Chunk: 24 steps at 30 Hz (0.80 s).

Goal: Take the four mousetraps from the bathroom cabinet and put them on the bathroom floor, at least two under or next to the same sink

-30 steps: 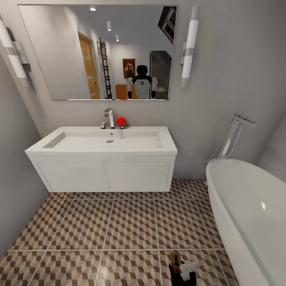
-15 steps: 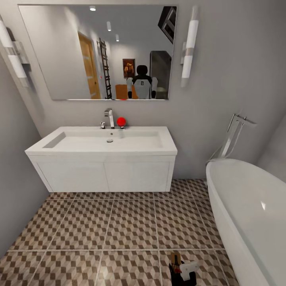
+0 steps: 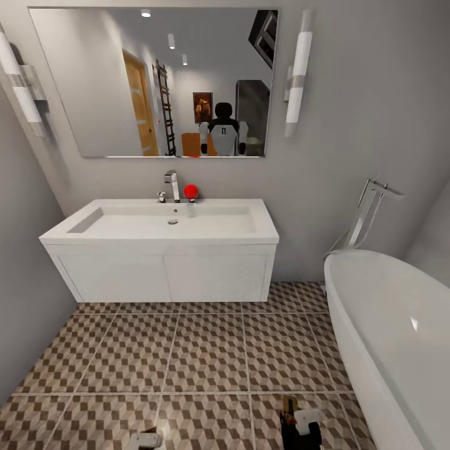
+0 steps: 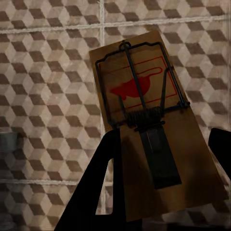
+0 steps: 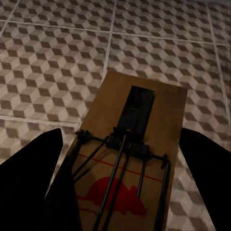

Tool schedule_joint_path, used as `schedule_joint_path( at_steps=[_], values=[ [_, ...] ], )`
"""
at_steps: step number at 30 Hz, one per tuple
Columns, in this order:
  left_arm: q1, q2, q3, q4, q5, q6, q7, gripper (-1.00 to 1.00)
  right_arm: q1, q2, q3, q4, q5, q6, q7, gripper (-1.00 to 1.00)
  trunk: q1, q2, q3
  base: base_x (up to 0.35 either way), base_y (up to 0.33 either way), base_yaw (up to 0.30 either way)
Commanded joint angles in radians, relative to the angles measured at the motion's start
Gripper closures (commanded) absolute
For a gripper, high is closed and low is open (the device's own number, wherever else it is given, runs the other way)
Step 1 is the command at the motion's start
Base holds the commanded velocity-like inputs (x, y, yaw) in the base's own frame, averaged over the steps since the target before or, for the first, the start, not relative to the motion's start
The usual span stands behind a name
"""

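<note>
In the left wrist view a tan mousetrap [image 4: 144,82] with dark wire and a red mouse print sits between my dark fingers [image 4: 98,192], and my left gripper [image 4: 163,139] is shut on it above the cube-pattern floor [image 4: 43,72]. The right gripper [image 5: 122,134] is shut on a second mousetrap [image 5: 139,125] over the same tiles [image 5: 57,57]. In the head view the right gripper [image 3: 301,426] with its trap [image 3: 289,405] hangs low at the bottom right, and the left gripper [image 3: 147,441] peeks in at the bottom edge. The white wall-hung sink [image 3: 159,234] stands ahead. The cabinet is out of view.
A white oval bathtub [image 3: 394,331] with a tall chrome tap [image 3: 369,209] takes up the right side. A mirror [image 3: 156,81] with two wall lamps hangs above the sink, and a red ball [image 3: 190,191] sits by the tap. Grey walls close the left side and the back.
The right gripper with its trap has shifted slightly right in the head view. The left gripper has come into that view at the bottom edge.
</note>
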Motion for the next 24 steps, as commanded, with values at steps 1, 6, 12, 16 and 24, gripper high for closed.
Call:
schedule_joint_path(
  at_steps=[1,6,12,16,24],
  values=[
    [-0.001,0.005,-0.008,-0.042,0.01,0.042,0.008,1.0,-0.001,-0.013,0.01,-0.033,0.002,0.034,-0.01,1.0,0.0,0.0,-0.001,0.0,0.0,0.0],
    [-0.021,0.009,-0.006,-0.168,0.011,0.159,0.01,1.0,-0.001,-0.061,0.009,-0.288,-0.003,0.269,-0.013,1.0,0.0,0.0,-0.001,0.0,0.0,0.0],
    [-0.134,0.016,0.005,-0.191,0.011,0.352,0.014,1.0,-0.002,-0.068,0.007,-0.65,-0.007,0.612,-0.013,1.0,0.0,0.0,-0.001,0.0,0.0,0.0],
    [-0.238,0.017,0.009,-0.116,0.011,0.383,0.017,1.0,-0.014,-0.066,0.006,-0.762,-0.01,0.742,-0.013,1.0,0.0,0.0,-0.001,0.0,0.0,0.0],
    [-0.394,0.022,0.01,0.049,0.011,0.371,0.018,1.0,-0.059,-0.054,0.005,-0.805,-0.046,0.813,-0.013,1.0,0.0,0.0,-0.001,0.0,0.0,0.0]
  ],
)
